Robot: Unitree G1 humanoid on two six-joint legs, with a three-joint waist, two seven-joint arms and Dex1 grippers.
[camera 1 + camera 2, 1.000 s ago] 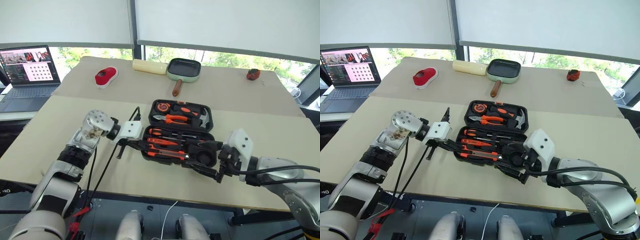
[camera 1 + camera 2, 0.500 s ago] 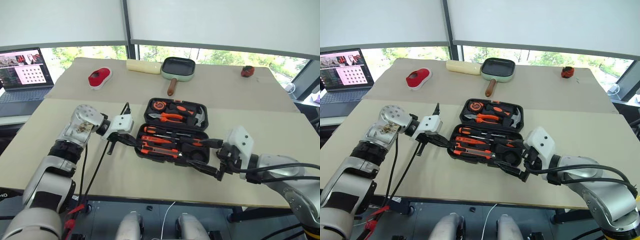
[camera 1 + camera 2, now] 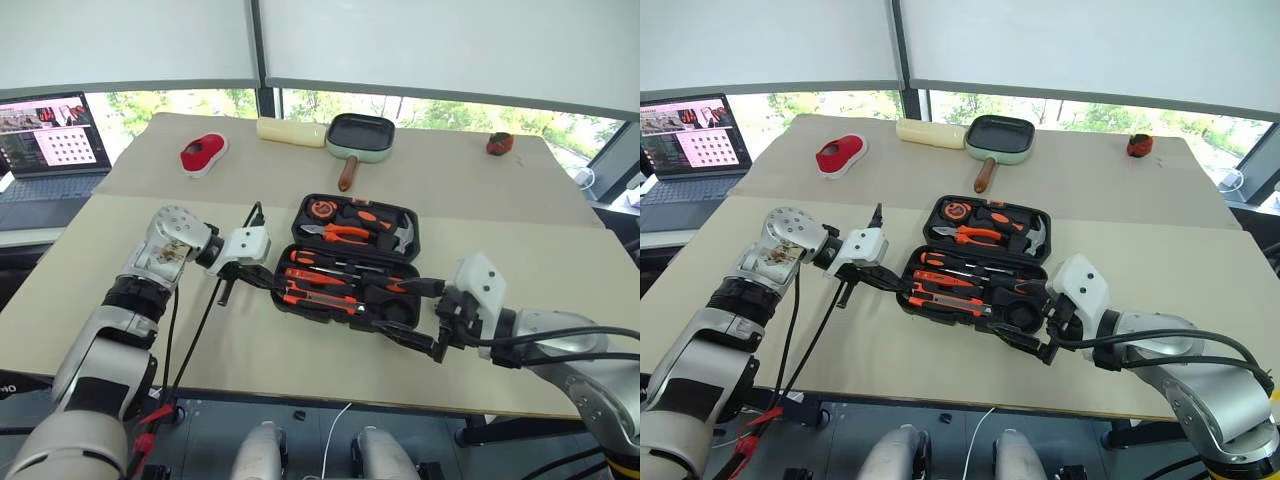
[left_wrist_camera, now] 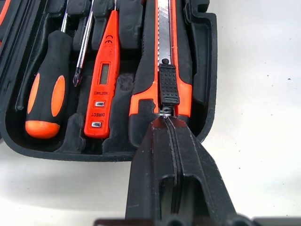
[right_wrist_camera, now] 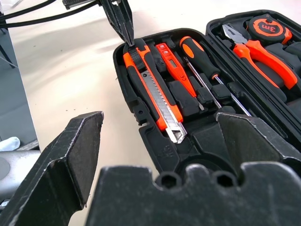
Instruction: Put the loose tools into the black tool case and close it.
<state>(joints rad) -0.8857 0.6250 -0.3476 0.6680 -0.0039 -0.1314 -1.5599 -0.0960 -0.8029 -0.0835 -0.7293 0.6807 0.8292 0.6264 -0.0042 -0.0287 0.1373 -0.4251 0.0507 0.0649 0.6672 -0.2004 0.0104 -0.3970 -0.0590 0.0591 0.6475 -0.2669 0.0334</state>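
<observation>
The black tool case (image 3: 412, 262) lies open on the table, lid flat at the far side. In its near half sit an orange-black utility knife (image 4: 167, 56), a slim orange tester pen (image 4: 104, 84) and two screwdrivers (image 4: 47, 94) in moulded slots. My left gripper (image 4: 165, 115) is shut, its tips resting against the butt end of the knife at the case's left end. My right gripper (image 3: 412, 316) stands open at the case's near right corner, with nothing between its fingers. A dark round shape (image 3: 399, 312) sits in that corner.
The lid half holds pliers (image 3: 345, 232), a hammer (image 3: 403, 235) and a tape measure (image 3: 322, 210). Far across the table are a black pan (image 3: 362, 135), a cream roll (image 3: 290, 130) and a red object (image 3: 203, 153). A laptop (image 3: 50, 135) stands at the far left.
The whole picture has shifted with the camera. Both grippers keep their places at the case, the left one shut and the right one open.
</observation>
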